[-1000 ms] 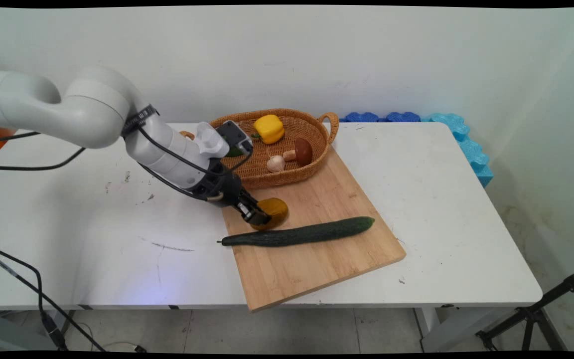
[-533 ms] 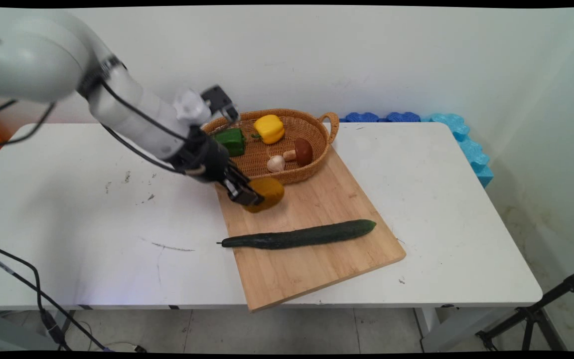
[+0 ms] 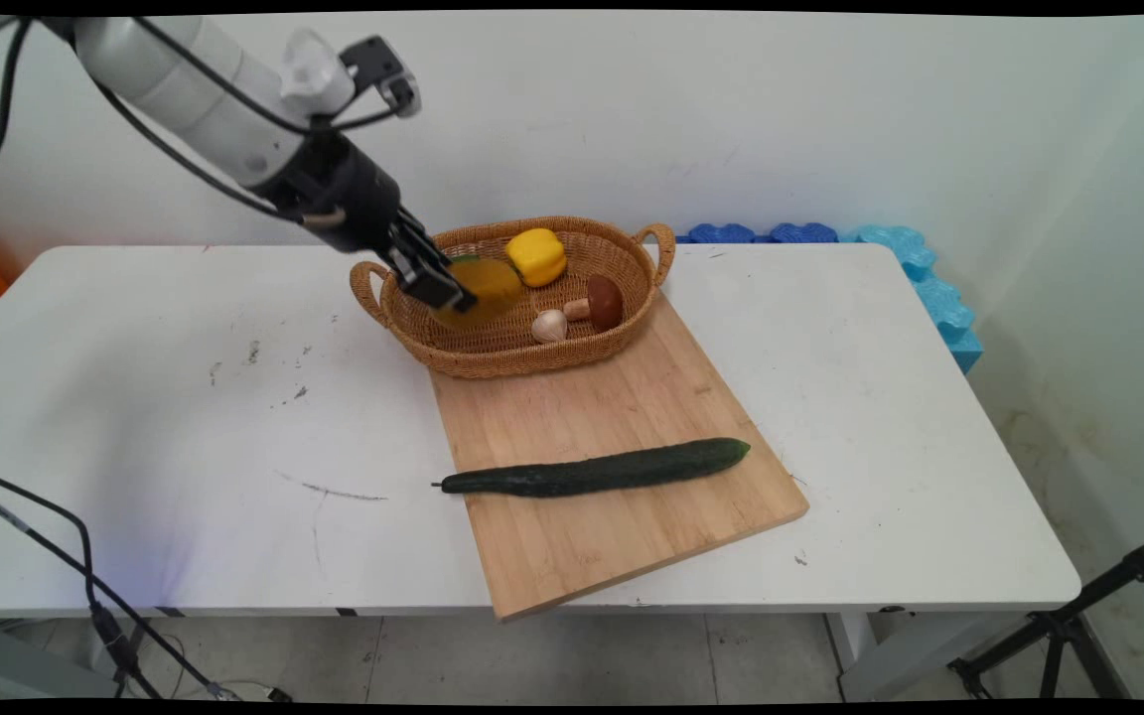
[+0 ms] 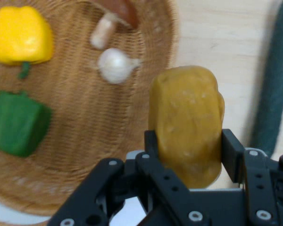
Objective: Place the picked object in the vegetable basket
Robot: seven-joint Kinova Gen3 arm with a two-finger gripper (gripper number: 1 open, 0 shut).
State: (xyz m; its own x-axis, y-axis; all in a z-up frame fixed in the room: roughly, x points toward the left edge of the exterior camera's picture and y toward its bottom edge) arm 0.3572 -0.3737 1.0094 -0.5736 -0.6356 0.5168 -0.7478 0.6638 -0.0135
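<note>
A cucumber (image 3: 594, 470) is seen lying on the cutting board (image 3: 632, 536) on the bench (image 3: 185, 437); beyond, a potato (image 4: 186, 123) is clamped in the gripper (image 3: 448, 288), raised over the wicker basket (image 3: 632, 328), near a yellow pepper (image 3: 536, 255).

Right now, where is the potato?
The potato is held in the hand, raised over the basket's left half, near the yellow pepper.

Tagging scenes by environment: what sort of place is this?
Probably a robot lab bench staged as a kitchen: plain white table, a cutting board with a cucumber, a wicker basket of toy-like vegetables, and the gripper holding a potato.
</note>
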